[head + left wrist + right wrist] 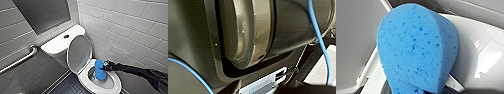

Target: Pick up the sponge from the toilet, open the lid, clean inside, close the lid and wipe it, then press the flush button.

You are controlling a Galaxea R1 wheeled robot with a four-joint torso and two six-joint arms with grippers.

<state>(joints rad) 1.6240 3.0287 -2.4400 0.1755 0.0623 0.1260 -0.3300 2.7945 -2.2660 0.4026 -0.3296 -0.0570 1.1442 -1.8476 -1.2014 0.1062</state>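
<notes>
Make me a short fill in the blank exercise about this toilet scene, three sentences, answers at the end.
1. The white oval plastic lid of the white ceramic toilet is ____ rather than closed.
2. The bright blue soft sponge is held at the bowl by the robot's ____ gripper.
3. The small dark round flush button sits in the white ____ top.

Missing words: open; right; tank.

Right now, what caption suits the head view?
The right gripper holds a bright blue sponge in a white ceramic toilet, oval lid raised.
</notes>
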